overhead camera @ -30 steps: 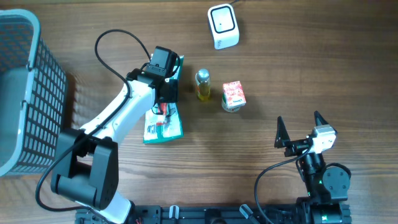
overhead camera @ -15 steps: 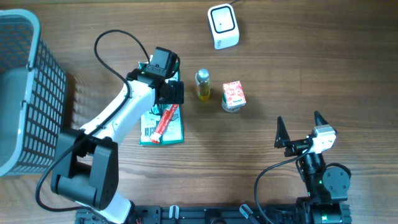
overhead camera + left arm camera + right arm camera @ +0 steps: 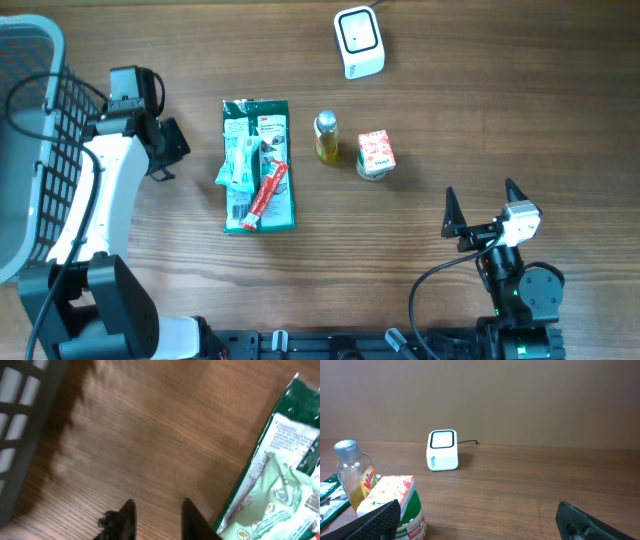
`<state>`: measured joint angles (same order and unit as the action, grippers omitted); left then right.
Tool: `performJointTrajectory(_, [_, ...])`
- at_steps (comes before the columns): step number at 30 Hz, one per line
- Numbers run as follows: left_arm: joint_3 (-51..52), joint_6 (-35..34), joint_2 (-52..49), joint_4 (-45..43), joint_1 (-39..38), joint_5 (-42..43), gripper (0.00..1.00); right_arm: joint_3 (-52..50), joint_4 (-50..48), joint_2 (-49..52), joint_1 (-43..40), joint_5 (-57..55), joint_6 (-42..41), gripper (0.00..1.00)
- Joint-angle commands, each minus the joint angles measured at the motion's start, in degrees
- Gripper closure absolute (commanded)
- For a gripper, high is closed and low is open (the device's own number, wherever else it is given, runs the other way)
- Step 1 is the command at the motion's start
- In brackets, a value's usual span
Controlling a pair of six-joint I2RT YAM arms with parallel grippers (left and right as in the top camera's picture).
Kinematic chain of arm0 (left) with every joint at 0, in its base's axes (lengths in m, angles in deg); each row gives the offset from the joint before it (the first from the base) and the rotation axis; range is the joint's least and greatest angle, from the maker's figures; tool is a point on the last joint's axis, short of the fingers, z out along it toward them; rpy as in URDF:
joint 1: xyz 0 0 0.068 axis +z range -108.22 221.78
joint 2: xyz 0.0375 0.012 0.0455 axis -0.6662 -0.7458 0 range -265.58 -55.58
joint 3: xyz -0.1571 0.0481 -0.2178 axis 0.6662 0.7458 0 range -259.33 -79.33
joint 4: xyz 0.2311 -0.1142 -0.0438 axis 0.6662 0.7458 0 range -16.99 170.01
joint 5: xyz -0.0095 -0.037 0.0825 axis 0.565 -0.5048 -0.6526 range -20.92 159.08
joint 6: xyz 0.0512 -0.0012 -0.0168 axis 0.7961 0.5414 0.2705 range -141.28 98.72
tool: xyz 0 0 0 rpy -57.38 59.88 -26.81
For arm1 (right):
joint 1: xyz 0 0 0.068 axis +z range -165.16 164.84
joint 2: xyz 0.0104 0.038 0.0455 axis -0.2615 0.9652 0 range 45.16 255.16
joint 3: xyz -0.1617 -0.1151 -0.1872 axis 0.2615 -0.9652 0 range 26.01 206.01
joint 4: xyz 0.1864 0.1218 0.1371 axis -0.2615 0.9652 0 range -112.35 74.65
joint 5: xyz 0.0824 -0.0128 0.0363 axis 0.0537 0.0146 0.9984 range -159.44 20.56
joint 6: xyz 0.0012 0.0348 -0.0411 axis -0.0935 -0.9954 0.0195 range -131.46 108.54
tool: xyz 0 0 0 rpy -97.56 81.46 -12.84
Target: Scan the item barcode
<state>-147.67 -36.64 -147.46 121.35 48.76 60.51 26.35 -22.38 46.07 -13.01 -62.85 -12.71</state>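
**Overhead.** Left hand [image 3: 168, 152]: near the basket [image 3: 40, 150], clear of the goods. Right hand [image 3: 482, 205]: spread wide, empty, on the right side. Green packet [image 3: 258, 165]: flat on the surface [image 3: 450, 110], well short of the scanner [image 3: 358, 42]. Long axis runs near-to-far, print up, red tube [image 3: 268, 196] aslant on it.

**Left wrist.** Fingers narrowly apart, gripping nothing; packet corner at right. Judged light, limp and slick, so pinch a sealed edge.

**Right wrist.** Vim bottle [image 3: 354, 477] and carton [image 3: 390, 497] in front, scanner beyond.
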Motion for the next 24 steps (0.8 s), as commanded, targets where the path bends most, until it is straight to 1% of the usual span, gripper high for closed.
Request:
performJointTrajectory(1, [4.7, 0.2, -0.7, -5.5, 0.0, 2.6, 0.69, 0.0, -0.3, -0.1, -0.1, -0.1, -0.4, 0.0])
performJointTrajectory(2, [4.8, 3.1, -0.7, -7.6, 0.1, 2.6, 0.65, 0.0, -0.3, -0.1, -0.1, -0.1, -0.3, 0.0])
performJointTrajectory(3, [4.8, 3.8, -0.7, -8.4, 0.1, 2.6, 0.54, 0.0, -0.3, -0.1, -0.1, -0.1, -0.3, 0.0])
performJointTrajectory(4, [4.8, 4.7, -0.7, -10.2, 0.7, 3.0, 0.46, 0.0, -0.3, -0.1, -0.1, -0.1, -0.4, 0.0])
performJointTrajectory(5, [4.8, 4.7, -0.7, -11.2, 1.5, 3.0, 0.45, 0.0, -0.3, -0.1, -0.1, -0.1, -0.3, 0.0])
performJointTrajectory(6, [4.8, 4.9, -0.7, -12.5, 2.9, 5.1, 0.44, 0.0, -0.3, -0.1, -0.1, -0.1, -0.3, 0.0])
performJointTrajectory(7, [4.8, 5.2, -0.7, -13.0, 4.0, 8.1, 0.4, 0.0, -0.3, -0.1, -0.1, -0.1, -0.4, 0.0])
performJointTrajectory(8, [4.8, 5.1, -0.7, -12.8, 5.6, 11.1, 0.17, 0.0, -0.3, -0.1, -0.1, -0.1, -0.4, 0.0])
performJointTrajectory(9, [4.8, 5.1, -0.7, -12.0, 6.5, 11.6, 0.0, 0.0, -0.3, -0.1, -0.1, -0.1, -0.3, 0.0])
performJointTrajectory(24, [4.8, 5.1, -0.7, -11.5, 7.0, 11.6, 0.0, 0.0, -0.3, -0.1, -0.1, -0.1, -0.3, 0.0])
